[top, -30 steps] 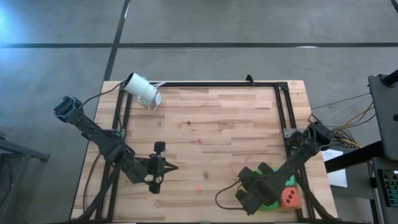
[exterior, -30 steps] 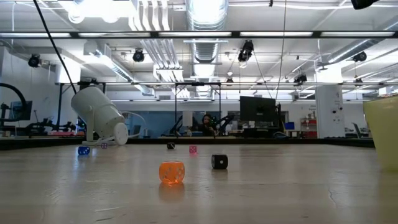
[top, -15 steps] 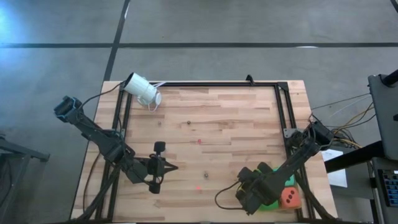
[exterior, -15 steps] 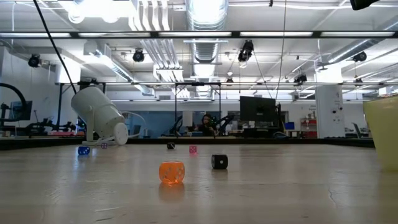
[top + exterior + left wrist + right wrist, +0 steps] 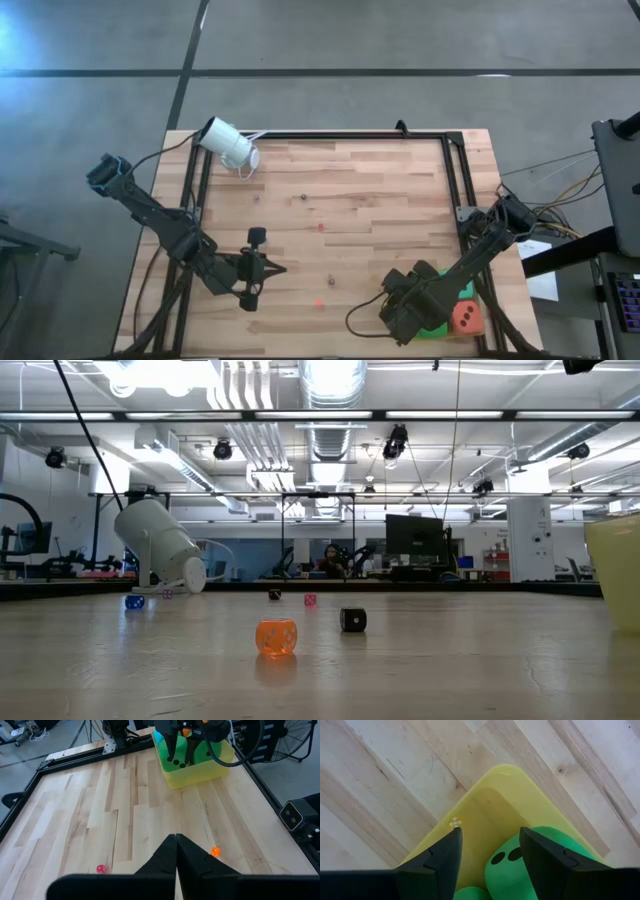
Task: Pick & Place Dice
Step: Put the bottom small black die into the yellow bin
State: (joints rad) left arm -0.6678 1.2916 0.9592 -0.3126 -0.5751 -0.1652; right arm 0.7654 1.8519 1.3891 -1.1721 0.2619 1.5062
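Dice sit in the yellow bin [image 5: 468, 322] at the table's near right corner: green die [image 5: 517, 867], orange-red die [image 5: 464, 318]. Right gripper [image 5: 489, 851] hangs over it, fingers parted, empty. Left gripper [image 5: 176, 851] waits mid-table, fingers closed.

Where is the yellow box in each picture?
High view: yellow box mostly hidden under the right gripper, at the near right corner.
Low view: its pale wall at the right edge.
Left wrist view: far side of the table.
Right wrist view: directly below, rim.
Shared landmark: the green dice inside.
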